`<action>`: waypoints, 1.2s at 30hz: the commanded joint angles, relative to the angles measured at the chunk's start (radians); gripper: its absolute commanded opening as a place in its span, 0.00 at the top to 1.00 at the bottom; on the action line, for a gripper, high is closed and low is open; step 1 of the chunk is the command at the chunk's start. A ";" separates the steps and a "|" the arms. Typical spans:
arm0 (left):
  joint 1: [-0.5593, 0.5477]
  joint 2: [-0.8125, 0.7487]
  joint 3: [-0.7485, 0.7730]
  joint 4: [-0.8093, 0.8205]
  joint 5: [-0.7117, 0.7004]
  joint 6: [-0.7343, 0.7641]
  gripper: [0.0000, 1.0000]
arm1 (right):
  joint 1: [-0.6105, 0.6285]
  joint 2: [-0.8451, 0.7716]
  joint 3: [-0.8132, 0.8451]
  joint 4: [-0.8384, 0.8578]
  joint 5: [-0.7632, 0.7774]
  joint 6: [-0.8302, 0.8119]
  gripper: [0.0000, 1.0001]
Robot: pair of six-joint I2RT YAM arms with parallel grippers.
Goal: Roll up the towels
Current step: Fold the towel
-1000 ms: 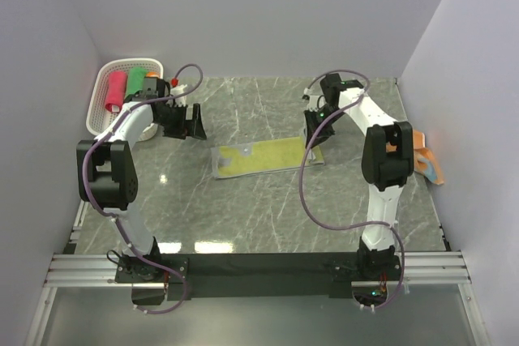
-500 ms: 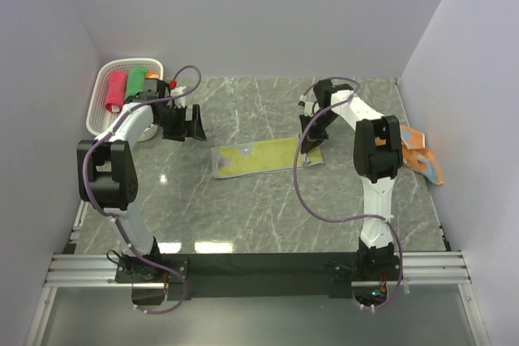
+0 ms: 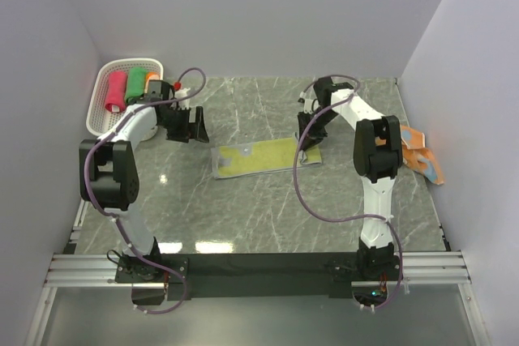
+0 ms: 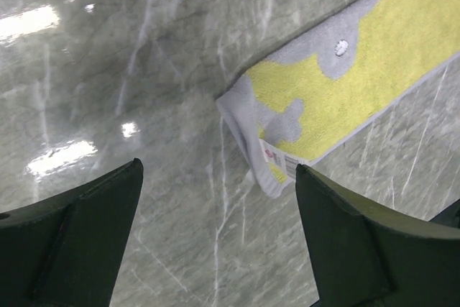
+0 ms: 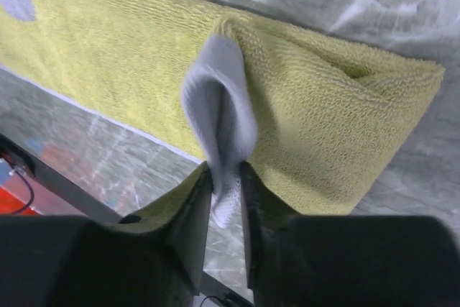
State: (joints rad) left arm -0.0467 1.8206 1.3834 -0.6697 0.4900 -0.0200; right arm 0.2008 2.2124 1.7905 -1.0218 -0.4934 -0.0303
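Top external view, left to right: rolled towels sit in the basket. The left gripper hangs wide open by the yellow towel, which lies flat mid-table. The right gripper is letting go of its right edge, folded over leftward. Rolling's barely begun, I reckon; next up is moving to the new folded right end.

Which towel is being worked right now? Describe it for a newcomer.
On the grey marble table, look at the middle: the yellow towel lies spread out there. Unlike the rolled towels in the white basket at the far left corner, it is unrolled, with grey patches at its left end.
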 commanded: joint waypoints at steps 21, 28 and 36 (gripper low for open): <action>-0.305 0.069 -0.138 0.048 0.018 0.040 0.73 | -0.092 0.003 0.055 0.094 0.059 -0.123 0.72; -0.283 0.141 -0.084 0.059 -0.086 0.035 0.75 | -0.074 -0.051 -0.141 0.140 0.093 -0.138 0.76; -0.165 0.348 0.303 0.022 -0.157 0.078 0.62 | 0.040 -0.291 -0.448 0.108 -0.098 -0.206 0.78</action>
State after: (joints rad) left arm -0.2703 2.0834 1.5162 -0.6666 0.4191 0.0219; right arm 0.1608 2.0159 1.4025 -0.8631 -0.4820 -0.1711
